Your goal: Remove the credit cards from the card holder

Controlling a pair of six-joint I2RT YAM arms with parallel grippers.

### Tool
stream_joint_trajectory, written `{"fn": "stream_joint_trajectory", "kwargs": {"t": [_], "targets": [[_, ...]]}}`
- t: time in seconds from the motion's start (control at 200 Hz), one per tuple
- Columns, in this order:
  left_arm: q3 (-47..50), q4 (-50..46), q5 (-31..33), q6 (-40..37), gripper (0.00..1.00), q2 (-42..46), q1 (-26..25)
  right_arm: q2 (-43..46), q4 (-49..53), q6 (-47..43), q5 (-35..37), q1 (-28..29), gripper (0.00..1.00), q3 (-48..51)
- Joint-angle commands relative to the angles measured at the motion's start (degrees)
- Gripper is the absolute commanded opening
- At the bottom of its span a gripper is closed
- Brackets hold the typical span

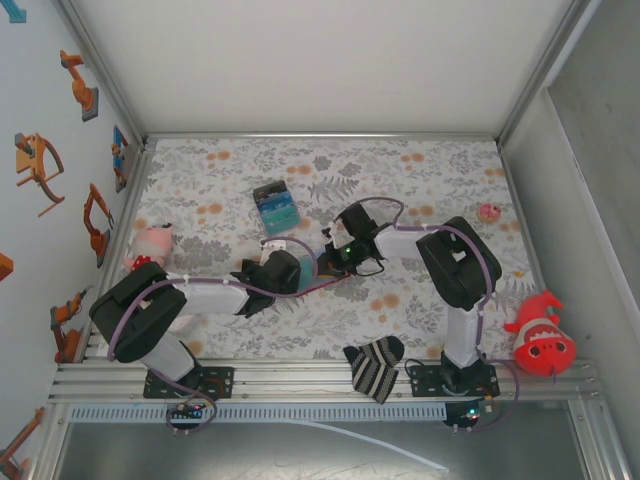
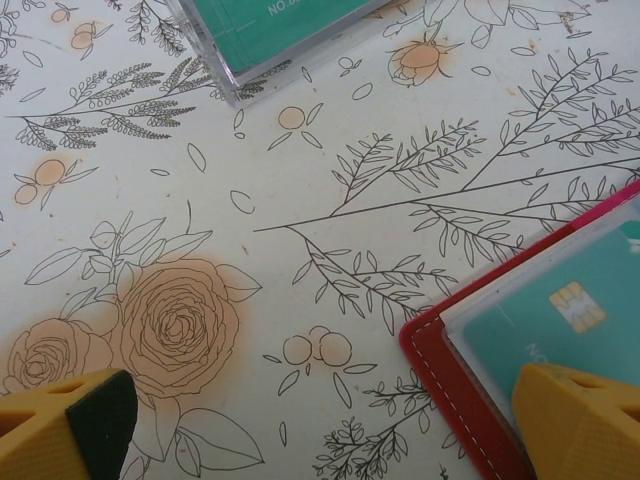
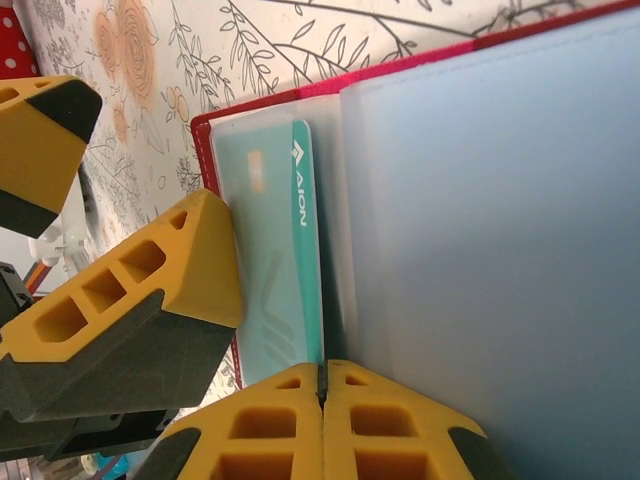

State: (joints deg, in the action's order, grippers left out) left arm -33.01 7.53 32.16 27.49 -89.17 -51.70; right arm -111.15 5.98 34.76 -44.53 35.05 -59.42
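Floral table (image 1: pixel 420 300) with card holder (image 2: pixel 450 388), clear box (image 1: pixel 275 207), sock (image 1: pixel 375 367).

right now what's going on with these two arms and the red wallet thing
Both arms meet over the open red card holder mid-table. The left gripper hangs open at its corner, one finger at a teal credit card in its sleeve. The right gripper is shut at the sleeve's edge beside that card; whether it pinches anything is unclear. A clear case holding a teal card lies farther back.

Frosted plastic lines the card holder (image 3: pixel 480 250), over a matt tablecloth (image 2: pixel 300 170)
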Motion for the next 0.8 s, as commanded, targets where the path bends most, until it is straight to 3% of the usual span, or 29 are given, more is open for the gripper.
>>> {"fn": "stream_joint_trajectory", "kwargs": {"t": [0.0,0.411,0.586,0.671,0.791], "targets": [[0.4,-5.2,-0.5,-2.5,0.97,0.4,-0.4,2.7,-2.3,0.2,-0.3,-1.1,0.0,1.4],[1.1,-4.2,0.3,-4.0,0.97,1.4,-0.3,2.8,-4.3,0.3,-0.5,-3.1,0.0,2.4],[0.6,-4.6,0.3,-4.5,0.97,0.6,-0.3,3.0,-8.1,3.0,-3.7,-3.0,0.0,3.7],[0.0,-5.5,0.2,-4.5,0.97,0.0,-0.3,3.1,-9.9,3.9,-4.9,-3.1,0.12,4.3],[-0.2,-5.9,0.2,-4.2,0.97,-0.4,-0.3,2.9,-11.4,4.5,-6.5,-3.0,0.14,4.6]]}}
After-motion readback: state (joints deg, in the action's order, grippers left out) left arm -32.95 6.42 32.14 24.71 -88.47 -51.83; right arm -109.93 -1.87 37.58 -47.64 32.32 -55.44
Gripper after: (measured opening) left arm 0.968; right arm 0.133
